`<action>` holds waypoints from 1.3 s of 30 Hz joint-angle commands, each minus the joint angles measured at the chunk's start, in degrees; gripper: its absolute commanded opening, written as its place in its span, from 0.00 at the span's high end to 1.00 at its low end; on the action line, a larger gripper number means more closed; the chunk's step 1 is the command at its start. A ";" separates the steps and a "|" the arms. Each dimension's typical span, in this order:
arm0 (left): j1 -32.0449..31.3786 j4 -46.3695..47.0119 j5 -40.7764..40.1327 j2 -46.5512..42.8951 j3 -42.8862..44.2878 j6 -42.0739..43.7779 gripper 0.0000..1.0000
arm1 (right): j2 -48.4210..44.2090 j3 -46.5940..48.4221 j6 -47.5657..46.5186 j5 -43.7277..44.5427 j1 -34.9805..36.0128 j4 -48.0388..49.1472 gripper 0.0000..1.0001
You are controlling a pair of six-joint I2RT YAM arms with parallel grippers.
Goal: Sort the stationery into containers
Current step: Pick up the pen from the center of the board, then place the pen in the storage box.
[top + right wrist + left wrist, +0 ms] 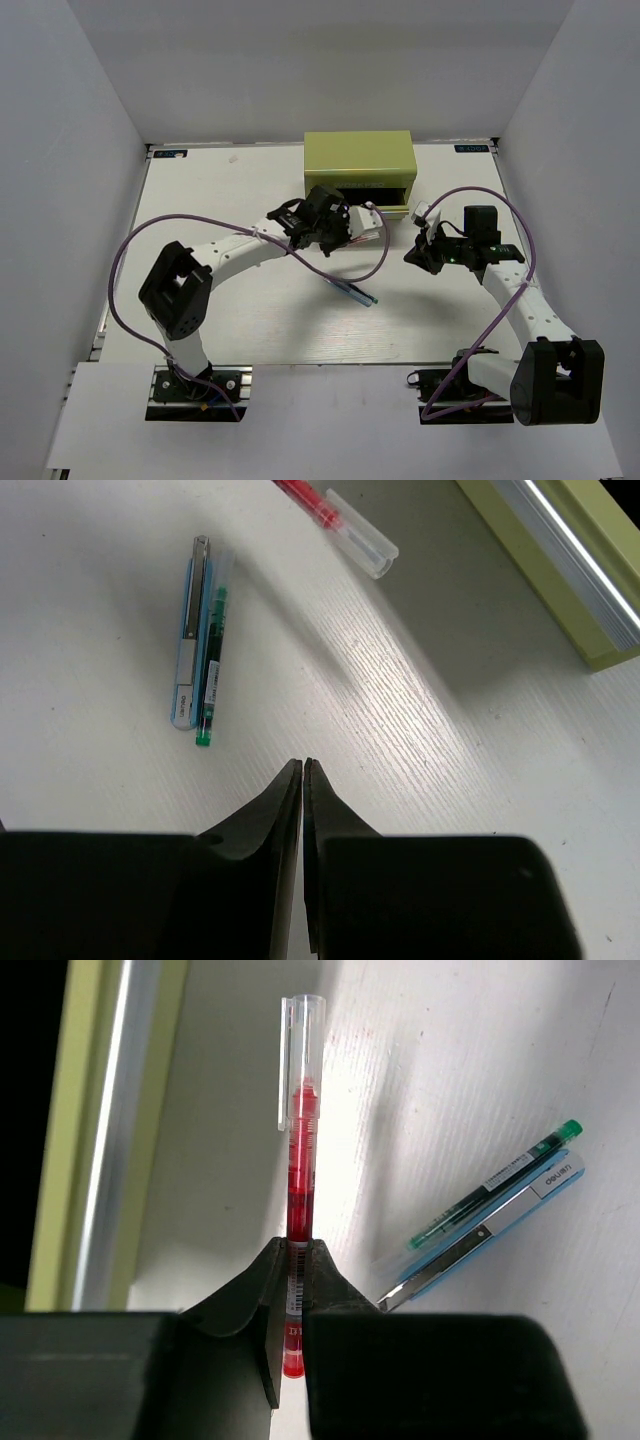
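My left gripper (pixel 300 1245) (pixel 362 222) is shut on the lower barrel of a red pen (pixel 298 1190). The pen's clear cap (pixel 300 1050) points right, beside the silver handle strip (pixel 108 1150) of a drawer in the yellow-green chest (pixel 358 160). A teal-green pen (pixel 495 1185) (pixel 211 665) and a flat pale blue-silver piece (pixel 500 1230) (pixel 187 655) lie side by side, touching, on the white table (pixel 357 293). My right gripper (pixel 303 765) (pixel 412 252) hovers over bare table, shut with nothing between its fingers. In the right wrist view the red pen (pixel 310 502) and drawer front (pixel 560 550) show.
The chest stands at the back middle of the white table (pixel 230 310), with a dark drawer opening (pixel 365 195) facing the arms. Grey walls close in the left, right and back. A purple cable (pixel 330 270) loops from each arm over the table.
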 commanded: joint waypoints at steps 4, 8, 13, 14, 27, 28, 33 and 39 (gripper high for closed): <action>0.80 -2.06 2.56 -4.18 6.94 4.34 1.00 | -0.48 1.20 -0.67 -0.51 -0.14 0.02 0.90; 2.47 -0.65 1.42 -4.18 9.07 5.49 1.00 | -0.48 1.20 -0.76 -0.51 -0.14 0.02 0.90; 4.58 1.81 1.42 -0.67 14.94 6.71 1.00 | -0.74 1.29 -1.20 -0.42 -0.05 -0.15 0.90; 4.58 1.11 1.42 0.03 16.00 7.50 1.00 | -0.92 1.12 -1.29 -0.51 -0.05 -0.24 0.90; 8.18 -1.97 0.28 8.74 23.74 11.90 1.00 | -1.10 0.94 -1.38 -0.07 -0.23 -0.24 0.89; 8.19 -1.19 0.28 8.74 23.05 11.90 1.00 | -1.36 0.94 -1.29 -0.07 -0.14 -0.24 0.89; 8.19 0.66 -0.86 8.74 21.81 11.29 0.76 | -1.10 0.94 -1.38 -0.15 -0.23 -0.07 0.89; 8.19 4.62 -2.19 6.81 20.32 10.24 0.45 | -0.92 0.85 -3.31 -1.38 -0.06 -1.11 0.83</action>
